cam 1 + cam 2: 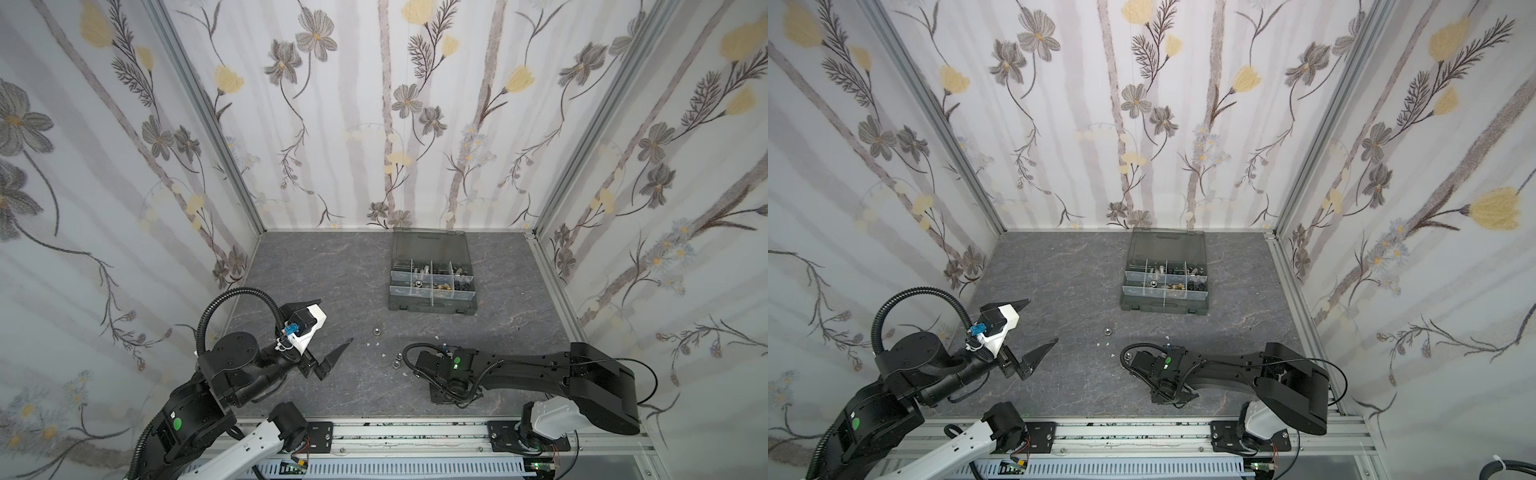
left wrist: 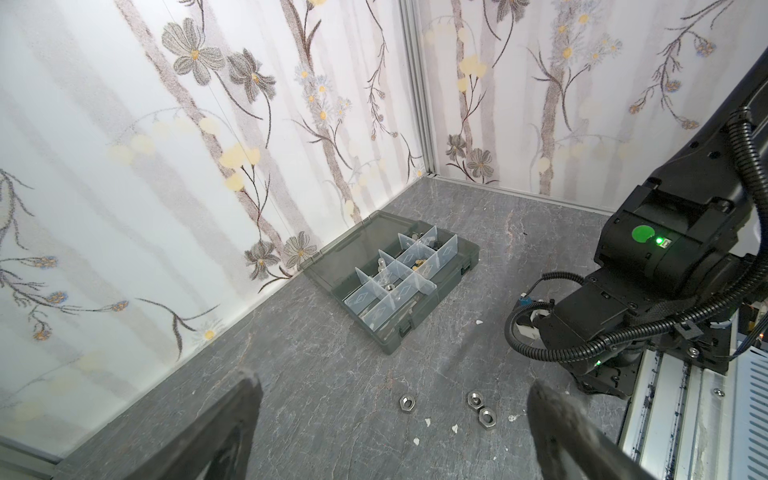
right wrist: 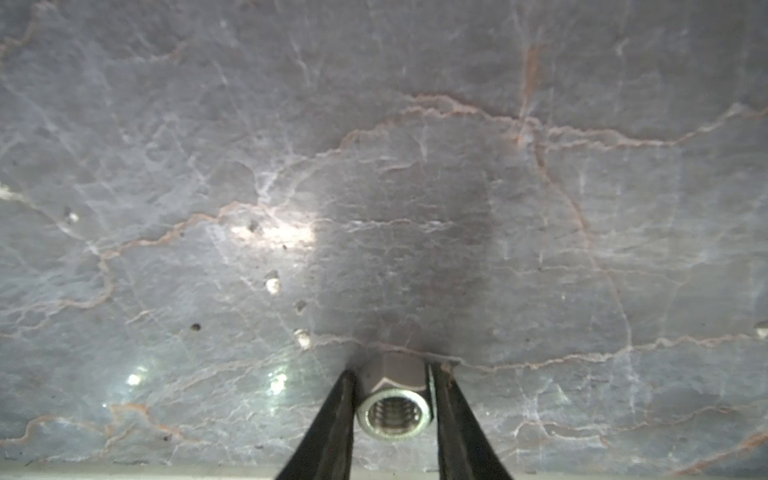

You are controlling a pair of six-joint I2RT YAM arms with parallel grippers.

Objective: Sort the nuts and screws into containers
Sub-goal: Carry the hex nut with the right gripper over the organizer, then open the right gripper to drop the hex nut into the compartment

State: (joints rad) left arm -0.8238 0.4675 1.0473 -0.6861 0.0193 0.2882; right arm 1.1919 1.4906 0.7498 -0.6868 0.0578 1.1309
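Observation:
In the right wrist view my right gripper [image 3: 390, 370] is closing on a silver hex nut [image 3: 392, 409] that stands on edge, low over the grey table near its front edge. In both top views that gripper points down under its own wrist [image 1: 446, 368], fingers hidden. Three more silver nuts lie loose on the table [image 2: 406, 402] [image 2: 475, 399] [image 2: 487, 417], left of the right arm. My left gripper [image 1: 336, 320] [image 2: 392, 380] hovers open and empty to their left. The dark grey case [image 1: 432, 303] [image 2: 440, 299] stands open at the back, with small metal parts in its containers. I cannot pick out single screws.
The case's smoky lid [image 1: 430, 245] lies back toward the rear wall. Tiny white specks [image 2: 427, 422] lie among the loose nuts. Flowered walls close in three sides. An aluminium rail [image 1: 415, 436] runs along the front edge, carrying both arm bases.

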